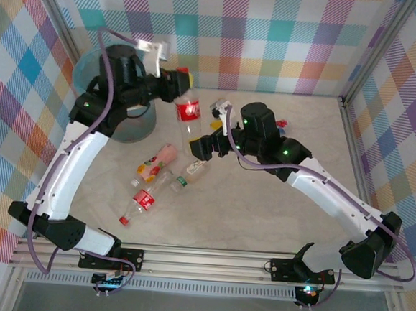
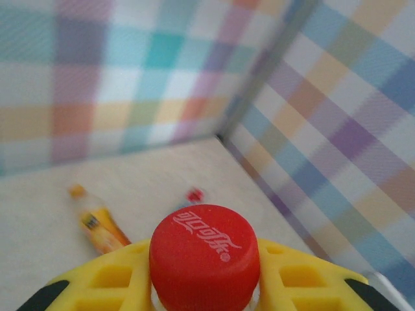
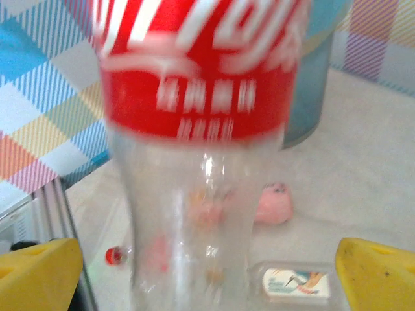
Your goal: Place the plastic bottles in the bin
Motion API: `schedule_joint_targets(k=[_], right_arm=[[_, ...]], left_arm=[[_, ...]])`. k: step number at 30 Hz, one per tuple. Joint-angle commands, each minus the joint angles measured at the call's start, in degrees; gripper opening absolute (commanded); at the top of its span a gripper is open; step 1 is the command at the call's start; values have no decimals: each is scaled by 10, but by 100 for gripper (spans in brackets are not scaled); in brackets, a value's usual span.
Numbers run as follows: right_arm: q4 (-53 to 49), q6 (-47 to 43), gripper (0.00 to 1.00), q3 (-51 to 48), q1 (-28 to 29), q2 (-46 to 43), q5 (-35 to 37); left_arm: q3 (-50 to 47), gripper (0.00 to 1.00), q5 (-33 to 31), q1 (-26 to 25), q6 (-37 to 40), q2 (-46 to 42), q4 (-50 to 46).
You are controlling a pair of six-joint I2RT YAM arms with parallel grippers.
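My left pincer [image 2: 204,288] pinches the bottle [image 1: 188,111] under its cap, just right of the bin [image 1: 135,124]. My right pincer [image 3: 207,275] stands spread. I'd swing fully over the bin before releasing.

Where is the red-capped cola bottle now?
In the top view, the red-capped cola bottle is left of centre, its cap in the left gripper, just right of the bin.

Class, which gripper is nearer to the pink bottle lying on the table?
Right. The right gripper is close beside the pink bottle, on its right in the top view. The left gripper is farther back, next to the bin, shut on a red-capped bottle.
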Motion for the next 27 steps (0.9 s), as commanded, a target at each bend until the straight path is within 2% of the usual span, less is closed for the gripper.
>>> schedule_joint_targets(k=[1, 6, 11, 18, 27], right_arm=[[3, -31, 100, 41, 1, 14, 44], [10, -28, 100, 74, 1, 24, 8], [18, -2, 100, 96, 1, 35, -51], [32, 74, 100, 130, 1, 78, -151], [-13, 51, 99, 197, 3, 117, -178]], left_arm=[[70, 0, -142, 43, 26, 16, -13], [188, 0, -268, 122, 59, 69, -19], [231, 0, -327, 205, 73, 113, 29], [274, 0, -325, 292, 66, 200, 52], [265, 0, -314, 299, 137, 307, 150]])
